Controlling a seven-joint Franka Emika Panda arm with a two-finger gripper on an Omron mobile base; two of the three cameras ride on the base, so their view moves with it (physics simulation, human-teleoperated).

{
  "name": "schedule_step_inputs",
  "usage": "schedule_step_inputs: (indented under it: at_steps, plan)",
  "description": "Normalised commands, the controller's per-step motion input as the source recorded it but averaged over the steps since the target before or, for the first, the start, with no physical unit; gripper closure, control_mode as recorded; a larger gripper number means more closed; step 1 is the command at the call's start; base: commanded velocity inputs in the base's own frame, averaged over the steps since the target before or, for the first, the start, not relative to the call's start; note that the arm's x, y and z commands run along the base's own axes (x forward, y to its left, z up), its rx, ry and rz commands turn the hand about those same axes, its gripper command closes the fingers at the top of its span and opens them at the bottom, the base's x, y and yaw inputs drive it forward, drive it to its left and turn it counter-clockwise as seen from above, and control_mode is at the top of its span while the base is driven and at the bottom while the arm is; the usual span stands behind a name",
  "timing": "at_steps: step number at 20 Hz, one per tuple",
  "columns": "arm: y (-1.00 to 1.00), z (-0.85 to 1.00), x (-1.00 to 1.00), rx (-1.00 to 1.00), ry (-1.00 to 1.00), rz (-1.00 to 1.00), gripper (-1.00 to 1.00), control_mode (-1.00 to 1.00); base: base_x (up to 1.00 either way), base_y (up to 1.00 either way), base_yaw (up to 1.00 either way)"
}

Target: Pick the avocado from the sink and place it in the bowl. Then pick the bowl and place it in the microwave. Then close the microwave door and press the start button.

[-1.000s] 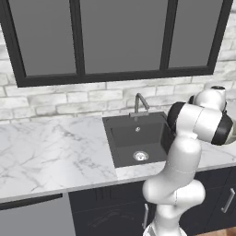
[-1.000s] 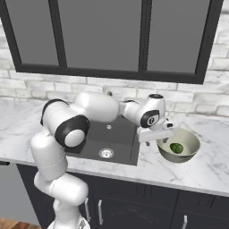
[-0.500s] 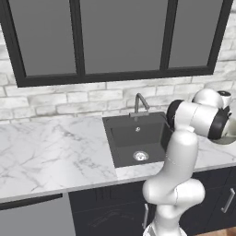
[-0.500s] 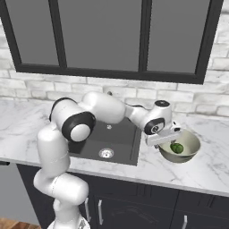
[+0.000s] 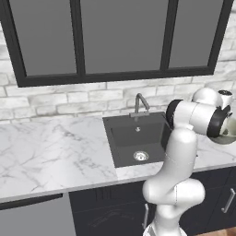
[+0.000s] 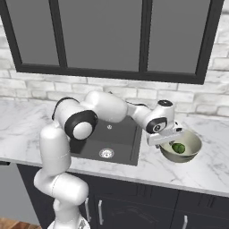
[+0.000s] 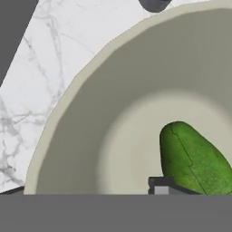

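While hand (image 6: 166, 142) hovers at bowl (image 6: 193, 144) rim, grip unclear, glossy cream bowl, pebbly green avocado (image 7: 192, 159) inside.

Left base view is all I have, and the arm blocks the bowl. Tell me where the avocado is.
Observer: The avocado lies inside the bowl, in the right base view.
Operator: Report the gripper's position.
Observer: The gripper is at the bowl's near-left rim, by the sink.
Operator: Say whether it grips the avocado.
Observer: Cannot tell; in the hand view the avocado sits on the bowl's floor beside a fingertip.
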Motion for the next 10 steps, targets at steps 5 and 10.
schedule_step_inputs:
  at_steps: [5, 10]
  plan:
    - [0.08, -0.07, 0.0, -0.08, 0.01, 0.0, 1.0, -1.0, 0.0, 0.0, 0.0]
    - [0.05, -0.13, -0.1, -0.02, 0.02, 0.01, 1.0, -1.0, 0.0, 0.0, 0.0]
